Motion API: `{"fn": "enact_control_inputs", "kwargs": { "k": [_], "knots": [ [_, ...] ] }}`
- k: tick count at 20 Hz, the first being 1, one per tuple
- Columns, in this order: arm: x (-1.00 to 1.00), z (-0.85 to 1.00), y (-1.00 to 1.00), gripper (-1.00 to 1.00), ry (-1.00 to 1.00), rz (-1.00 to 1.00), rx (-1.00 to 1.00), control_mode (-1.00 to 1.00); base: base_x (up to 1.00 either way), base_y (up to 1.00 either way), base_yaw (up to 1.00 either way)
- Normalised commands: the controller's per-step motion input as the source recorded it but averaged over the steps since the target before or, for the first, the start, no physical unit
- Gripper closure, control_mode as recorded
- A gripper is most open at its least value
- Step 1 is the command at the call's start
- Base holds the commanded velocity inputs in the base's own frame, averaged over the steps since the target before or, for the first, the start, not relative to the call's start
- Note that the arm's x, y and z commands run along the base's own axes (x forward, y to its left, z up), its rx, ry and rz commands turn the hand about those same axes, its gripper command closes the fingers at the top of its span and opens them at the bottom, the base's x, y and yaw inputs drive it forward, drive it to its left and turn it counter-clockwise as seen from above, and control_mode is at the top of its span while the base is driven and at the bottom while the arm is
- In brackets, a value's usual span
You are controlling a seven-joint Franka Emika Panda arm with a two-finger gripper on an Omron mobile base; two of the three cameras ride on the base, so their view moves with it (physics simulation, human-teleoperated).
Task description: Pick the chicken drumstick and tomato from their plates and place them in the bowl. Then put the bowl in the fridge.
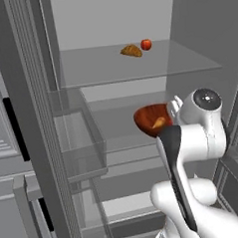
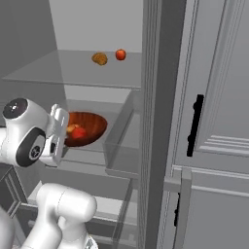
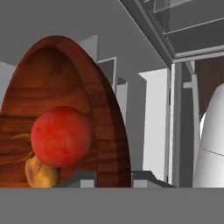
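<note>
The reddish-brown wooden bowl point(image 1: 150, 118) point(image 2: 92, 127) point(image 3: 65, 74) is inside the open grey fridge point(image 1: 114, 16) point(image 2: 97, 24), over its middle glass shelf and tilted. The red tomato point(image 3: 61, 135) point(image 2: 80, 133) and the orange-tan chicken drumstick point(image 3: 41, 174) point(image 1: 159, 122) point(image 2: 71, 128) lie in the bowl, touching each other. My gripper point(image 3: 113, 177) point(image 1: 173, 112) point(image 2: 64, 132) is shut on the bowl's near rim, one fingertip on each side of the wall. I cannot tell whether the bowl touches the shelf. The plates are out of view.
On the upper glass shelf point(image 1: 187, 62) point(image 2: 39, 68) lie a brown crescent pastry point(image 1: 131, 51) point(image 2: 99, 59) and a small red fruit point(image 1: 146, 44) point(image 2: 120, 54). Clear door bins point(image 1: 80, 143) point(image 2: 121, 141) flank the opening. A cabinet door with a black handle point(image 2: 194, 126) stands at right.
</note>
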Motion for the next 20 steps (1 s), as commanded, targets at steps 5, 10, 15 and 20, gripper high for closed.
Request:
{"fn": "enact_control_inputs", "kwargs": {
  "k": [5, 10, 15, 20],
  "knots": [
    [0.61, -0.42, 0.04, 1.0, 0.0, 0.06, 0.0, -1.0, 0.0, 0.0, 0.0],
    [0.98, -0.31, -0.03, 1.0, -0.01, 0.25, 0.0, -1.0, 0.0, 0.0, 0.0],
    [0.94, -0.44, -0.03, 1.0, 0.0, 0.33, 0.0, -1.0, 0.0, 0.0, 0.0],
    [0.72, -0.41, 0.01, 1.0, 0.0, 0.27, -0.01, -1.0, 0.0, 0.0, 0.0]
  ]
}}
